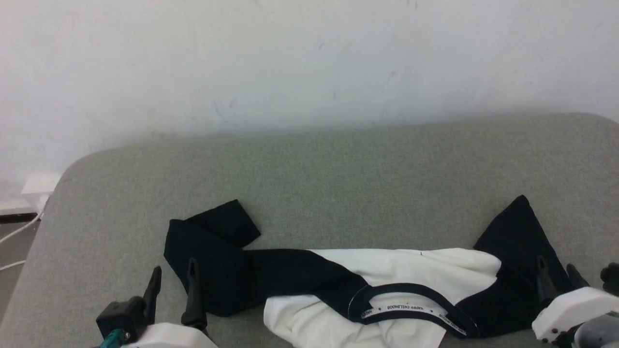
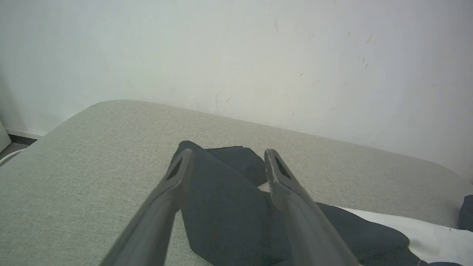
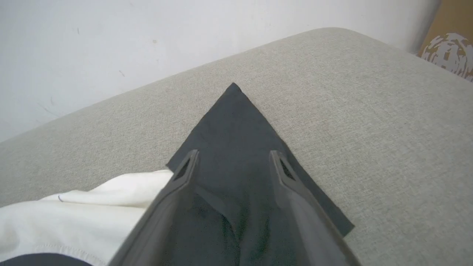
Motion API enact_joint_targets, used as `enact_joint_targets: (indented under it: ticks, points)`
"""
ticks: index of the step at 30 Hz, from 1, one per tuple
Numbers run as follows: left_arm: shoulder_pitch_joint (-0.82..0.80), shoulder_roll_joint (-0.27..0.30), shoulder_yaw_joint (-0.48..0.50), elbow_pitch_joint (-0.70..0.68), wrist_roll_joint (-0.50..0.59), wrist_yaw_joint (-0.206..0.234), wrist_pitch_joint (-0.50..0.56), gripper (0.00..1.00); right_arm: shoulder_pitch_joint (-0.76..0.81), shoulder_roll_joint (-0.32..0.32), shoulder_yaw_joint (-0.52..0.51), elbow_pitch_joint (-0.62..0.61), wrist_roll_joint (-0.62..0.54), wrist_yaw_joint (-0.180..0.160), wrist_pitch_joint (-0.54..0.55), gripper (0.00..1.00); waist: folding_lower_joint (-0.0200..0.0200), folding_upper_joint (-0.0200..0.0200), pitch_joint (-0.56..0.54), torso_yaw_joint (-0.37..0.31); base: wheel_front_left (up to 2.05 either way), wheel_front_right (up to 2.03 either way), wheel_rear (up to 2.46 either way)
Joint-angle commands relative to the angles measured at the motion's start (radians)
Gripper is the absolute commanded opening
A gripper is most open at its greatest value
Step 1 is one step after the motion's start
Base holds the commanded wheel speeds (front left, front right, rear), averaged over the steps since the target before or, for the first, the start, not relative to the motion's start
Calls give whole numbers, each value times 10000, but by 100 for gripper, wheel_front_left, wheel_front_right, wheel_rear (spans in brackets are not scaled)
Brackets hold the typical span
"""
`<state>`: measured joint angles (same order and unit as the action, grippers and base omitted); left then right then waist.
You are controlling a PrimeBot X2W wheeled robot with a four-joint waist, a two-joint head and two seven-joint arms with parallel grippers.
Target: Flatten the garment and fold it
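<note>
The garment (image 1: 387, 270), a T-shirt with a white body, black sleeves and a black collar with printed white neck tape, lies crumpled along the near edge of the grey padded table (image 1: 338, 169). Its left sleeve (image 2: 221, 207) is folded over itself, and the right sleeve (image 3: 236, 140) lies spread out to a point. My left gripper (image 1: 173, 275) stands open just left of the left sleeve; in the left wrist view its fingers (image 2: 177, 177) straddle the black cloth. Over the right sleeve, my right gripper (image 1: 556, 273) is open with nothing gripped between its fingers (image 3: 281, 173).
A white wall (image 1: 309, 58) rises behind the table. White cables and a socket (image 1: 34, 193) sit off the table's left corner. A brown patterned object (image 3: 451, 51) stands beyond the table's right end. The far half of the table is bare grey cloth.
</note>
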<state>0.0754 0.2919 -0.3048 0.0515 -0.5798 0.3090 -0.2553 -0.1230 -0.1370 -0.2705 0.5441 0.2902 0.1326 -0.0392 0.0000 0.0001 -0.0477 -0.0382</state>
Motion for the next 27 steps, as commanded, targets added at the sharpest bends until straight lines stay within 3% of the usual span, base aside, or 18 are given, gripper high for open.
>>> enact_joint_targets:
  ticks: [1, 8, 17, 22, 27]
  points:
    - [164, 87, 36, 63, -84, -32, 22, 100, 419, 83, 154, -345, -23, -19, -115, 100, 0, -1, -173, 9, 0, 0, 0]
    - [481, 151, 44, 69, -177, 30, 77, 100, 1783, 115, 724, -2375, 64, -19, 1122, 100, 0, -1, -556, 48, 0, 0, 0]
    - [592, 197, 57, -74, -235, 119, 124, 100, 3352, 209, 2496, -5118, 182, -19, 4099, 100, 0, -1, -462, 65, 0, 0, 0]
    - [425, 138, 13, -79, -219, 136, 120, 100, 2905, -241, 3558, -5004, 345, -19, 5233, 100, 0, -1, -230, 75, 0, 0, 0]
    - [139, 60, -113, -3, -181, 63, 131, 100, 2243, -757, 3923, -4245, -1, -19, 5570, 100, 0, -1, 22, 264, 0, 0, 0]
